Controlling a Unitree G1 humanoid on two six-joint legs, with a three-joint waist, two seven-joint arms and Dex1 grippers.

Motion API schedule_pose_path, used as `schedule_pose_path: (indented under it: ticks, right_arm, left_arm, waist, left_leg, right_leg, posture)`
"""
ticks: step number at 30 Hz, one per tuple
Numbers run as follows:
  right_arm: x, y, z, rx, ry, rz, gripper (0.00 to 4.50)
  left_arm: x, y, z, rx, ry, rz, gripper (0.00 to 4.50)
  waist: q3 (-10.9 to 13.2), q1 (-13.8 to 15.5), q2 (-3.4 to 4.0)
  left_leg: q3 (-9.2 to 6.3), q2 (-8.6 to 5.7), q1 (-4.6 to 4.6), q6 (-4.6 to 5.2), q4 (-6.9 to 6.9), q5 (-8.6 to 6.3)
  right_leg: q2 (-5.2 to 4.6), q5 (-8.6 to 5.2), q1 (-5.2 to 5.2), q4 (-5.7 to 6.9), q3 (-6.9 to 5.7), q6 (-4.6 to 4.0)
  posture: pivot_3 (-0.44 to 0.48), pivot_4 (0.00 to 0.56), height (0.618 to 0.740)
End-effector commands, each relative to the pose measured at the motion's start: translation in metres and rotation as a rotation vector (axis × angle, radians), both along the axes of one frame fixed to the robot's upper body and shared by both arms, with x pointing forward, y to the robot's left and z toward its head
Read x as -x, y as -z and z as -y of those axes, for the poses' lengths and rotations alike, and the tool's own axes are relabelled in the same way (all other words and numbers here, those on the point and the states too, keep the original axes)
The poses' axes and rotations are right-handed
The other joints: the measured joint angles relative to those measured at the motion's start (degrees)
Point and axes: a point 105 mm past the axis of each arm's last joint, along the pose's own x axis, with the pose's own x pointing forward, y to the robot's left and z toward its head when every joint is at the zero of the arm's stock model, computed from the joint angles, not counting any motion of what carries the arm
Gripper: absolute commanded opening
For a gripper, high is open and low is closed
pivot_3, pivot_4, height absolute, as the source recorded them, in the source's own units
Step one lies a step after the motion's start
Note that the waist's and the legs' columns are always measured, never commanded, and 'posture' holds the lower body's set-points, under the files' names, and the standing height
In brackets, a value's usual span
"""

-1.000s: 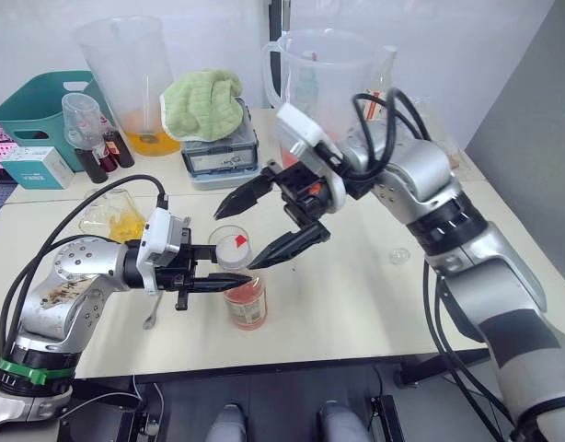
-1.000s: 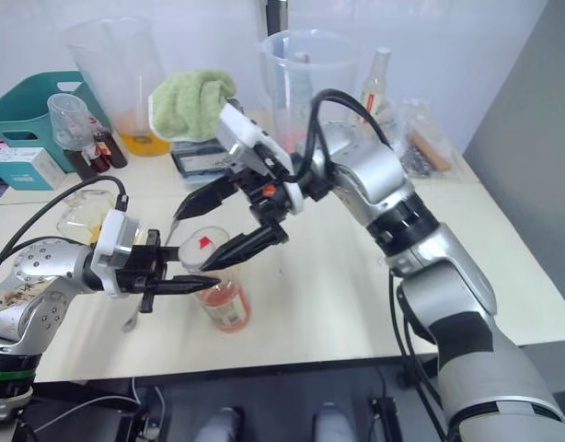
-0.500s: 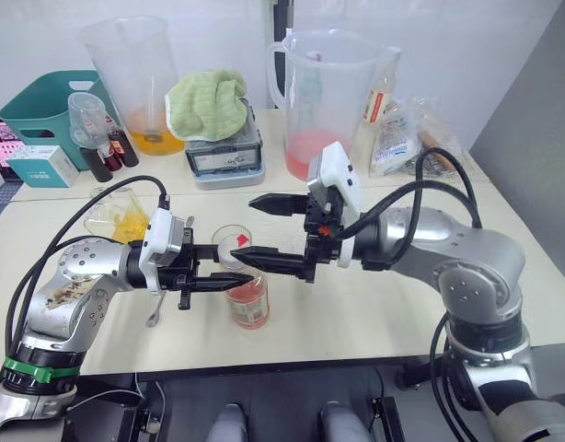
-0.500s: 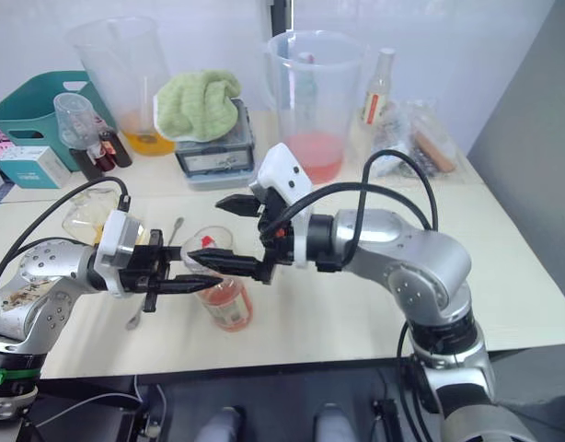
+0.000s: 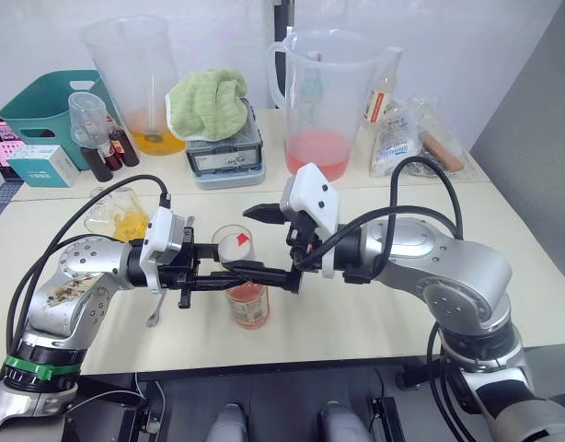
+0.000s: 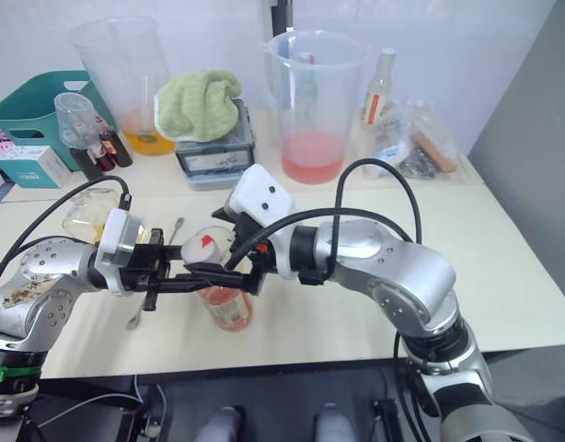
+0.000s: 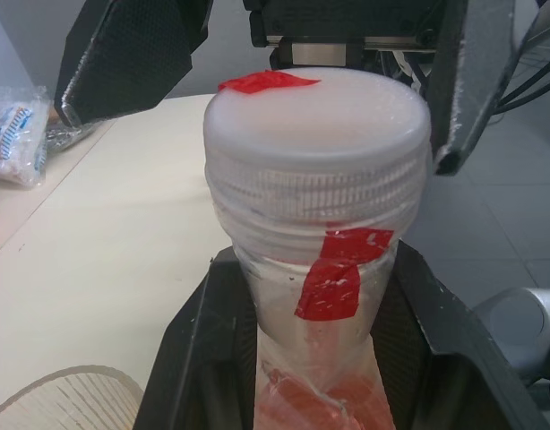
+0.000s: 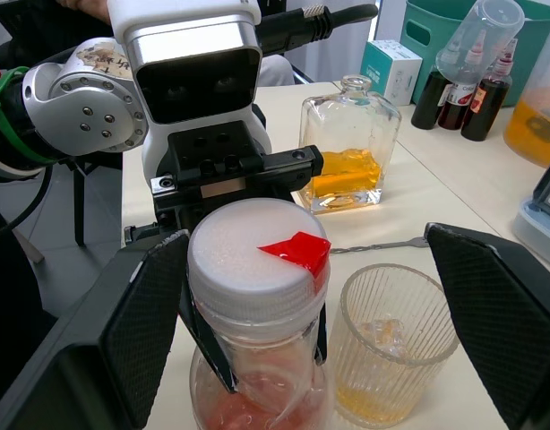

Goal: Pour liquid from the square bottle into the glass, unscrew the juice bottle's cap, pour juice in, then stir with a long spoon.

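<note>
Step in hand: unscrewing the cap [image 8: 257, 255]. The juice bottle [image 5: 247, 299] is stood upright on the table [image 5: 374, 304], well in from the front edge, and is gripped at the neck by the left claw [image 5: 229, 277]. The right claw [image 8: 315, 313] is held open, one finger on either side of the cap, not yet touching it. The glass [image 8: 393, 339], with a little yellow liquid already in it, is seen just beside the bottle; the square bottle [image 8: 348, 149] is set further back, and the spoon [image 8: 382, 245] is laid between them.

Judged next: the fingers are to be closed on the cap and twisted. Little room is left beside the glass; open table is available on the right.
</note>
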Motion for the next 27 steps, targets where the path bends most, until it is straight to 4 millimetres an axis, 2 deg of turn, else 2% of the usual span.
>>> schedule_pose_path:
  ticks: [1, 3, 4, 12, 16, 19, 24, 27]
  right_arm:
    - [0.005, -0.008, -0.003, -0.021, -0.018, 0.035, 4.45]
    - [0.005, -0.009, -0.003, -0.024, -0.015, 0.037, 4.45]
    - [0.005, -0.009, -0.003, -0.027, -0.015, 0.035, 4.21]
    - [0.007, -0.008, -0.004, -0.036, -0.033, 0.013, 1.69]
    - [0.007, -0.007, -0.005, -0.04, -0.051, 0.004, 1.68]
    - [0.009, -0.007, -0.006, -0.042, -0.127, -0.007, 1.68]
    - [0.006, -0.004, 0.001, 0.028, -0.463, -0.011, 1.68]
    - [-0.003, 0.0, -0.003, 0.125, -0.675, 0.007, 1.68]
  left_arm:
    - [0.0, 0.017, -0.005, -0.063, -0.024, -0.077, 1.27]
    - [0.0, 0.017, -0.005, -0.063, -0.025, -0.077, 1.27]
    - [0.0, 0.017, -0.005, -0.063, -0.026, -0.077, 1.27]
    - [-0.001, 0.016, -0.005, -0.065, -0.032, -0.074, 1.27]
    - [0.001, 0.016, -0.007, -0.07, -0.037, -0.073, 1.27]
    - [0.002, 0.016, -0.007, -0.072, -0.039, -0.072, 1.27]
    - [0.001, 0.018, -0.01, -0.092, -0.039, -0.07, 1.27]
    - [0.002, 0.018, -0.01, -0.098, -0.033, -0.069, 1.27]
  waist:
    - [0.0, 0.0, 0.0]
    - [0.0, 0.0, 0.0]
    - [0.0, 0.0, 0.0]
    - [0.0, 0.0, 0.0]
    - [0.0, -0.1, 0.0]
    - [0.0, -0.1, 0.0]
    - [0.0, -0.2, 0.0]
    - [0.0, -0.4, 0.01]
  left_leg:
    - [0.0, 0.0, 0.0, 0.0, -0.01, 0.0]
    - [0.0, 0.0, 0.0, 0.0, -0.01, 0.0]
    - [0.0, 0.0, 0.0, 0.0, 0.0, 0.0]
    - [0.0, 0.0, 0.0, 0.0, -0.01, 0.0]
    - [0.0, 0.01, 0.02, 0.0, -0.02, 0.0]
    - [0.0, 0.01, 0.02, 0.0, -0.02, 0.0]
    - [0.02, 0.01, 0.02, 0.01, -0.02, 0.0]
    - [0.03, 0.02, 0.06, 0.06, -0.07, -0.04]
  right_leg:
    - [0.0, 0.0, 0.0, 0.0, 0.0, 0.0]
    - [0.0, 0.0, 0.0, 0.0, 0.0, 0.0]
    - [0.0, 0.0, 0.0, 0.0, 0.0, 0.0]
    - [0.0, 0.0, 0.0, 0.0, 0.0, 0.0]
    - [0.01, 0.0, 0.0, 0.0, 0.0, -0.01]
    - [0.0, 0.0, 0.0, -0.01, 0.0, -0.01]
    - [0.01, 0.0, 0.01, -0.03, 0.0, -0.01]
    - [0.03, -0.01, 0.0, -0.05, 0.0, -0.01]
  posture:
    - [0.0, 0.15, 0.74]
    - [0.0, 0.15, 0.74]
    - [0.0, 0.15, 0.74]
    - [0.0, 0.15, 0.74]
    - [0.0, 0.15, 0.74]
    - [0.0, 0.15, 0.74]
    - [0.0, 0.15, 0.74]
    - [0.0, 0.15, 0.74]
